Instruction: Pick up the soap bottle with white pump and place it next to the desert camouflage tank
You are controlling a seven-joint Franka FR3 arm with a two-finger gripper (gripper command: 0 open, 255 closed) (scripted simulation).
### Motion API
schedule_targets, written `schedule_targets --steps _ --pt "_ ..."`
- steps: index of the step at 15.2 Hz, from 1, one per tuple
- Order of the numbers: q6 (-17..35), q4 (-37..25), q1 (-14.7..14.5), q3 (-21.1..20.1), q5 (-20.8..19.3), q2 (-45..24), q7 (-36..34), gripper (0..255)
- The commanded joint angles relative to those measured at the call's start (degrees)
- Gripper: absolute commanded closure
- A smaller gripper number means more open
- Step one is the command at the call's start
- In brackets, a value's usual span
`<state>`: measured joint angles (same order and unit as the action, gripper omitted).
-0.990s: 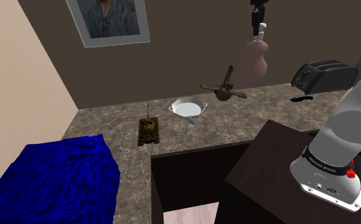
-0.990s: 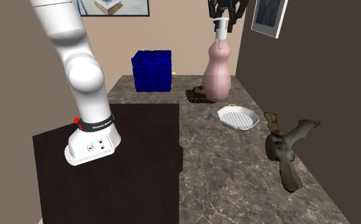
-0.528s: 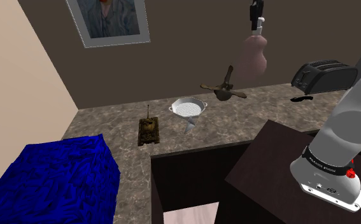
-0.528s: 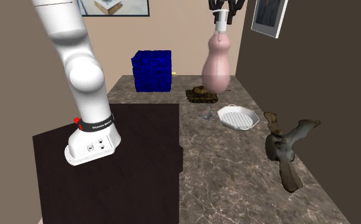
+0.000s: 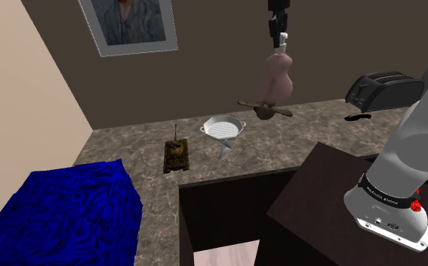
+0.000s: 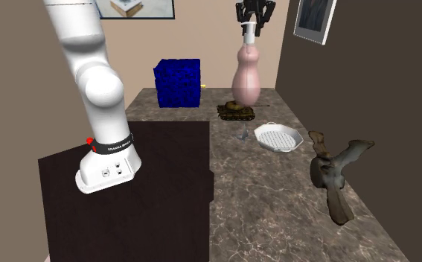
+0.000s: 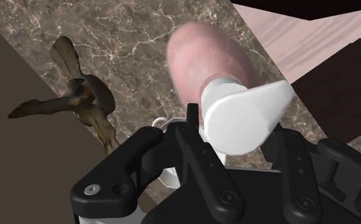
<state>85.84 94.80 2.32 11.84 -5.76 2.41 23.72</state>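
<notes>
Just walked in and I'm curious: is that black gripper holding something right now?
The gripper is shut on the pink soap bottle, clasping its white pump in mid-air.

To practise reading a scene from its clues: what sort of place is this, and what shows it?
Probably a home kitchen: a marbled, stone-look counter runs along the wall, a black toaster stands at its back, and a white pan sits on it.

arm: white, rounded | base band: black, white lettering, red tab | end effector: black, screws
</notes>
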Motion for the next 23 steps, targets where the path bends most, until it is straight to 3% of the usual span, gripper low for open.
schedule_targets --steps 1,13,23 --pt "0.65 -0.28 -1.07 -1.15 0.51 -1.04 -2.33 255" --pt "3.56 -8.91 -7.45 -7.02 3.24 -13.55 -14.75 255" --pt "1.41 -27.44 -12.83 -10.27 4.23 -30.34 -23.37 255"
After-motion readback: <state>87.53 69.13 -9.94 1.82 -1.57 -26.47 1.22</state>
